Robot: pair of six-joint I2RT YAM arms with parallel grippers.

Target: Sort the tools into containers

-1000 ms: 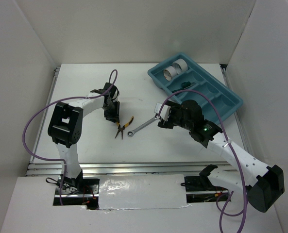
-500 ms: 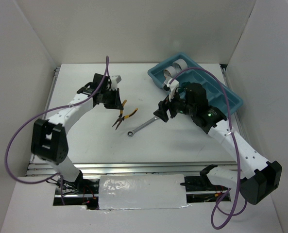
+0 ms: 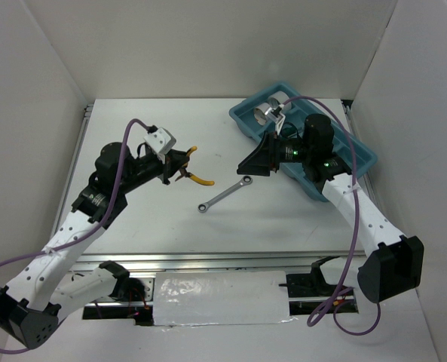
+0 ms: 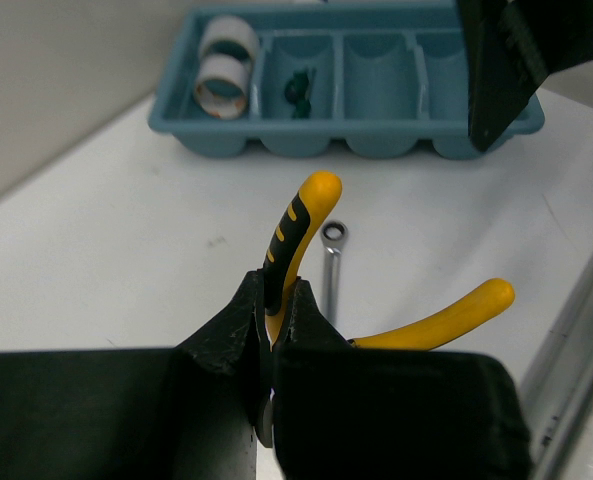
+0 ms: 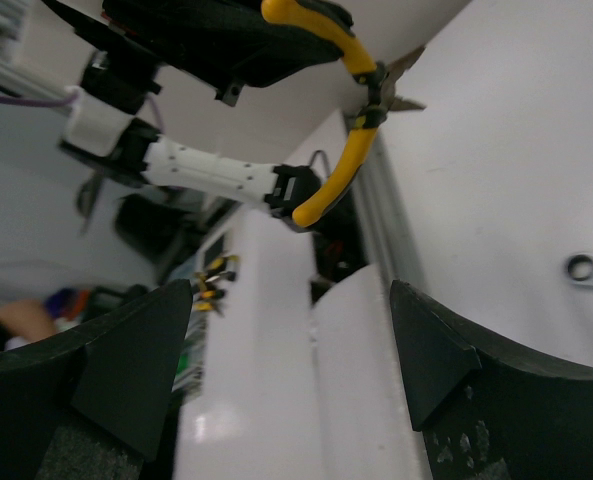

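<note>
My left gripper point(image 3: 179, 167) is shut on one handle of the yellow-handled pliers point(image 3: 198, 178) and holds them off the table. In the left wrist view the fingers point(image 4: 276, 290) clamp the upper handle point(image 4: 294, 235), and the other handle point(image 4: 441, 318) sticks out to the right. The silver wrench point(image 3: 225, 194) lies flat on the table between the arms and also shows in the left wrist view point(image 4: 333, 262). My right gripper point(image 3: 247, 164) is open and empty, raised above the wrench's far end. The teal tray point(image 3: 344, 154) holds two tape rolls point(image 3: 267, 111) and a green screwdriver point(image 4: 298, 88).
White walls enclose the table on three sides. The tray point(image 4: 376, 140) lies diagonally at the back right. In the right wrist view the pliers point(image 5: 361, 90) hang in the left gripper, with the wrench's ring end point(image 5: 591, 270) at the right edge.
My left gripper has lifted the pliers off the table. My right gripper has risen and pulled back toward the tray. The wrench has stayed put.
</note>
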